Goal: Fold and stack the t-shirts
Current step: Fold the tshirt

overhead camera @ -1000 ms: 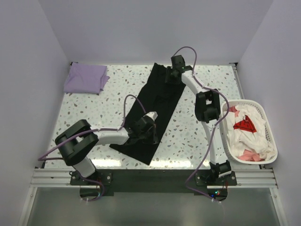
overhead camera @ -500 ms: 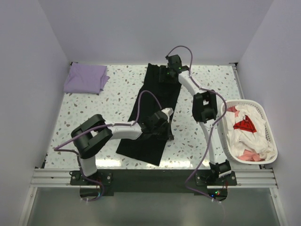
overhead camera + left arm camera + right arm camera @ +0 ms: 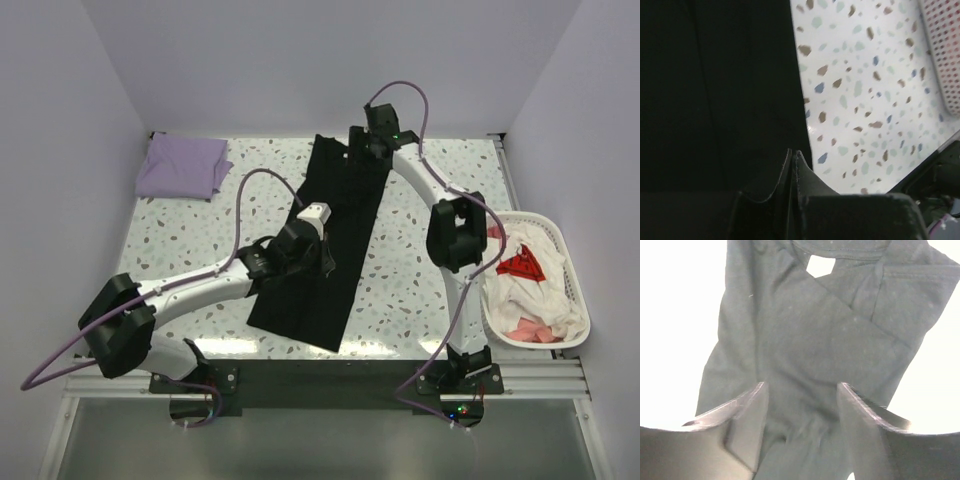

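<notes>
Where the black shirt (image 3: pixel 312 300) lies: stretched long and narrow on the bench (image 3: pixel 200 240), from the far edge toward the near edge, a little slanted.
Left tool (image 3: pixel 322 264): over the middle of the black shirt, near its right edge; clenched almost fully, with only a thin slit between the fingers and no cloth seen in it.
Right tool (image 3: pixel 358 160): over the far end of the black shirt; released, jaws wide apart, nothing between them.
Lavender shirt (image 3: pixel 183 166): folded in the far left corner, well apart from both tools.
Basket (image 3: pixel 560 240): at the right side of the bench, holding white, pink and red clothes (image 3: pixel 530 285).
Left wrist view only: the fingertips stand just at the straight edge of the black shirt, with speckled bench beside it.
Right wrist view only: the neck opening with a small white patch (image 3: pixel 820 266), and diagonal folds of cloth below the open jaws.
Top view only: both shirts and both tools together.
</notes>
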You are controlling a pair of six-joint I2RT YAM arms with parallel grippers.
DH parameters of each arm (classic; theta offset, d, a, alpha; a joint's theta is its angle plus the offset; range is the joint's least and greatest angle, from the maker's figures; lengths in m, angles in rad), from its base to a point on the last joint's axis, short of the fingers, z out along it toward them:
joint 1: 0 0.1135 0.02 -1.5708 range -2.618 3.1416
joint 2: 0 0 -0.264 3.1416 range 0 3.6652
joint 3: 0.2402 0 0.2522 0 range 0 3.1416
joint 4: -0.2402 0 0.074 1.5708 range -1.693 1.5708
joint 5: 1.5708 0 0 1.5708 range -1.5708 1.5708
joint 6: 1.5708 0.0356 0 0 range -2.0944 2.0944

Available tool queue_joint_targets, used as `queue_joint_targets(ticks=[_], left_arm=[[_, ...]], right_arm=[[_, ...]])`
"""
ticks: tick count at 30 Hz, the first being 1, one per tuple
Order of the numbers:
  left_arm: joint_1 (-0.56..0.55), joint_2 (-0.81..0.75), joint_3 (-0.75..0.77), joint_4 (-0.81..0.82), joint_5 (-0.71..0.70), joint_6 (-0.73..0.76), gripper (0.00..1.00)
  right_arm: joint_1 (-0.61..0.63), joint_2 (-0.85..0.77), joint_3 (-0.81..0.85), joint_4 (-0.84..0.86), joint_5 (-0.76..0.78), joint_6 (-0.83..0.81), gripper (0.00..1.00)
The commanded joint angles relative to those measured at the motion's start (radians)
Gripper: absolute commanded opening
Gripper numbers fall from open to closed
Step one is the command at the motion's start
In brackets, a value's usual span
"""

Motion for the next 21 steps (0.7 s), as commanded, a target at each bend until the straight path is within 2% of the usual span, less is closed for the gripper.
queue_joint_targets(ticks=[1,2,5,8,21], left_arm=[[-0.01,-0.009,-0.074,-0.073,-0.029,0.044,0.08],[-0.01,-0.009,-0.085,-0.073,-0.029,0.044,0.07],[-0.021,0.006,-0.131,-0.053,-0.009,0.044,0.04],[-0.048,0.043,-0.156,-0.024,0.005,0.027,0.02],[-0.148,0.212,-0.117,0.095,0.066,-0.057,0.0]], right_arm=[[0.002,-0.119,-0.113,0.074,0.015,0.057,0.59],[0.002,-0.127,-0.136,0.084,0.008,0.066,0.52],[0.007,-0.134,-0.194,0.105,0.017,0.076,0.41],[0.007,-0.107,-0.204,0.094,0.034,0.076,0.36],[0.007,0.05,-0.139,0.04,0.065,0.05,0.32]])
